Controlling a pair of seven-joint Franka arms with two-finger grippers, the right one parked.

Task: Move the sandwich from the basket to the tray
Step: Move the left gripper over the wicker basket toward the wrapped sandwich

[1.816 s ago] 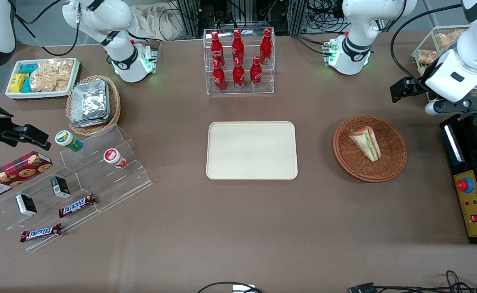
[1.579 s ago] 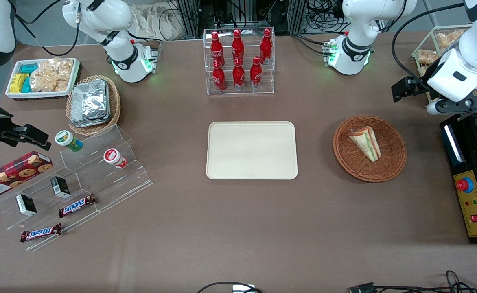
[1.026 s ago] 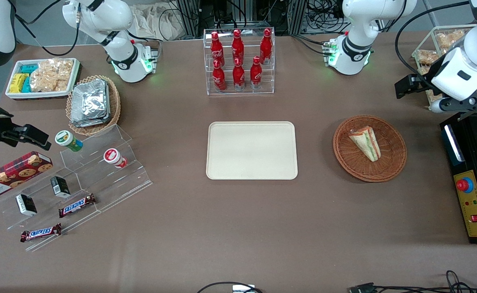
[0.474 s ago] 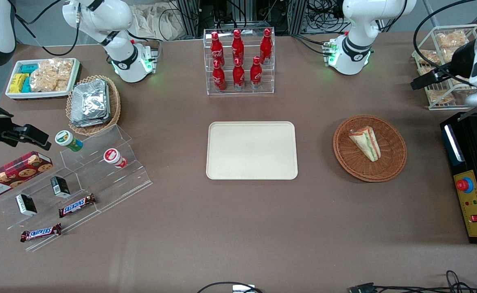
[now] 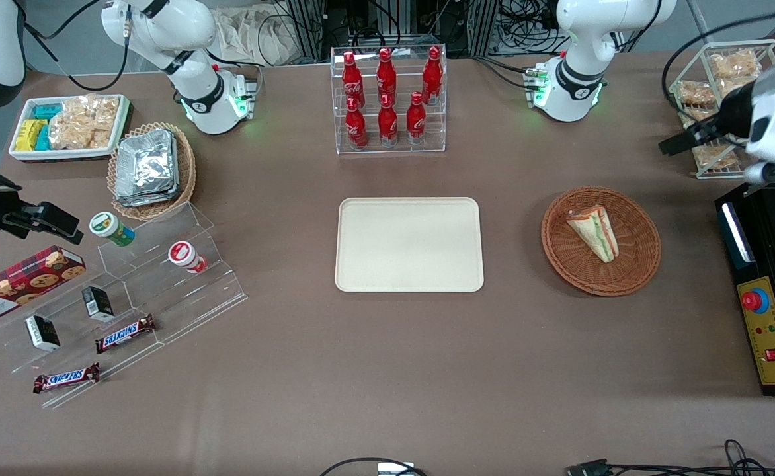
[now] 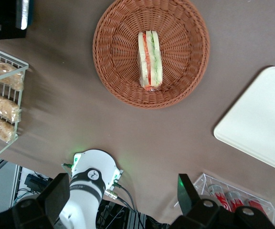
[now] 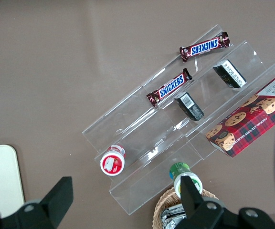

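Note:
The sandwich (image 5: 594, 231), a pale wedge with green and red filling, lies in the round reddish-brown wicker basket (image 5: 639, 264) toward the working arm's end of the table. The cream tray (image 5: 408, 244) sits bare at the table's middle. My left gripper (image 5: 688, 137) hangs high in the air beside the basket, farther from the front camera than it, over bare table. In the left wrist view the sandwich (image 6: 149, 60), the basket (image 6: 113, 71) and a corner of the tray (image 6: 261, 129) show far below my gripper (image 6: 122, 196), whose fingers (image 6: 57, 196) stand wide apart and empty.
A wire rack of snack packets (image 5: 708, 99) stands off to the side of my gripper. A black control box with a red button (image 5: 761, 311) lies at the table's working-arm end. A clear rack of red bottles (image 5: 387, 99) stands farther from the front camera than the tray. The arm's base (image 5: 569, 86) is nearby.
My left gripper swung from close beside the basket out toward the working arm's table end and turned, uncovering the wire rack. The sandwich, basket and tray have not moved.

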